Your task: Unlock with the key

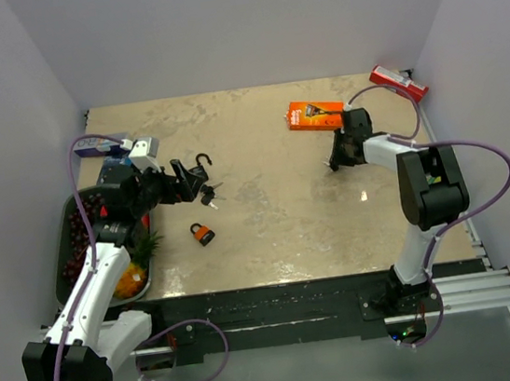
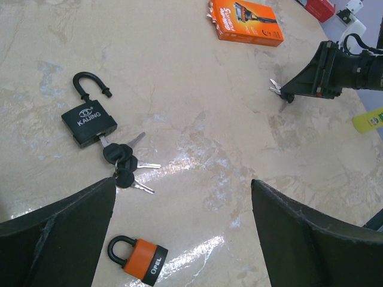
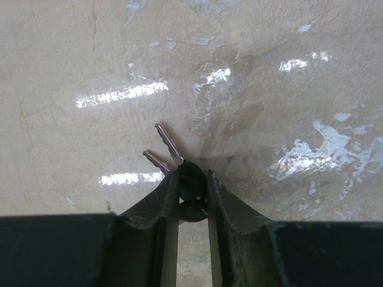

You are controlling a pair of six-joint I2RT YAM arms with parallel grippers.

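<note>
Fruit [image 1: 130, 280] fills a dark tray [image 1: 60, 284] at the far left of the desk [image 1: 280, 234]. Beside it the left pincer [image 2: 182, 188] hangs with its fingers wide apart and nothing between them, above a black padlock [image 2: 90, 122] whose shackle is already swung open, with a key bunch [image 2: 122, 161] plugged into its base. Nearer the arms lies the orange padlock [image 2: 143, 263], flat and shut, likely the one left to open. Well to the right, the right pincer [image 3: 192, 180] is clamped on the black heads of a key pair [image 3: 169, 142], blades poking forward just over the desk. An orange box [image 1: 313, 114] lies beyond it. The keys are light, stiff and thin, so gripping the heads and leaving the blades free suits them. The orange padlock looks small, dense and smooth, apt to slide on the glossy desk. It wants holding by the body's flat sides. Its keyhole is not visible.
</note>
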